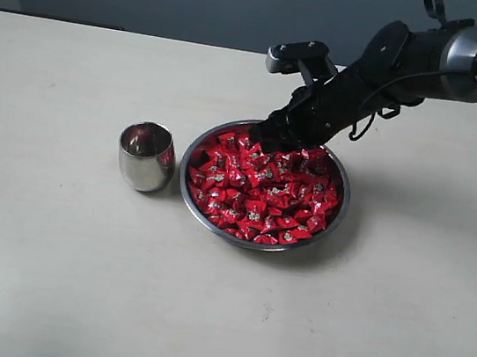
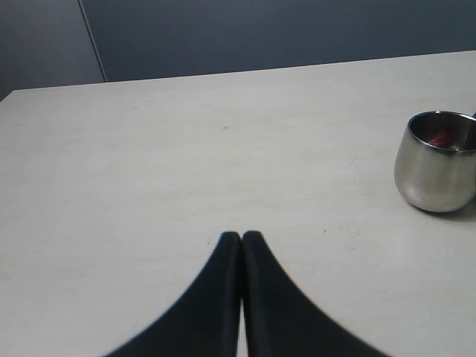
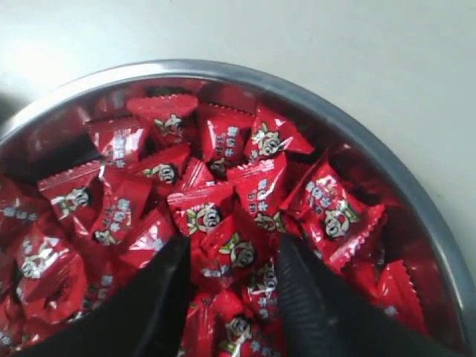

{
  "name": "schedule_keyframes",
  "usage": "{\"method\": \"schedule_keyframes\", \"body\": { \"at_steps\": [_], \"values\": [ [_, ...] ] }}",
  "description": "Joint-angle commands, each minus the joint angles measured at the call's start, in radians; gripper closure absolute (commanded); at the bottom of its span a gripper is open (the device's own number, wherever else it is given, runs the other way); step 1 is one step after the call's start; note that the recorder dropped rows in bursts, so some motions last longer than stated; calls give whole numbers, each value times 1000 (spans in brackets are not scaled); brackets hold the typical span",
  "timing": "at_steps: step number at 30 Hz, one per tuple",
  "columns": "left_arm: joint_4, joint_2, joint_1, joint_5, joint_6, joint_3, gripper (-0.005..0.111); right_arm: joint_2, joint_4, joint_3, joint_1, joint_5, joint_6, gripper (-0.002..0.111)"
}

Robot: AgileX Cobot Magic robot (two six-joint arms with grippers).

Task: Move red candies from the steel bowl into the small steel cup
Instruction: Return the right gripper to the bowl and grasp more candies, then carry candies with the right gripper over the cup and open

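Right wrist view: right gripper [image 3: 234, 245], ribbed black jaws spread among glossy crinkled red candies [image 3: 201, 216]; round steel bowl [image 3: 223, 68]. Left gripper [image 2: 242, 236] jaws pressed together.

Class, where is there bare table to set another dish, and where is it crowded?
Bare table left of the small steel cup and in front of the steel bowl. Crowded: the narrow cup-bowl gap, and where the right fingers straddle the red candies.
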Motion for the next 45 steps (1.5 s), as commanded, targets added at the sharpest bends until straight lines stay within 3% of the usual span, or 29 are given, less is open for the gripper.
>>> {"method": "schedule_keyframes", "body": {
  "at_steps": [1,11,13,17,34,45],
  "values": [
    [2,-5,-8,-5,-2,-8,106,11,25,3,-6,-52,-2,70],
    [2,-5,-8,-5,-2,-8,106,59,53,3,11,-69,-2,72],
    [2,-5,-8,-5,-2,-8,106,63,55,3,13,-79,-2,80],
    [2,-5,-8,-5,-2,-8,106,52,57,3,13,-81,-2,109],
    [2,-5,-8,-5,-2,-8,106,-130,95,3,32,9,-2,108],
    [2,-5,-8,-5,-2,-8,106,-135,116,3,247,-132,-27,108]
  ]
}}
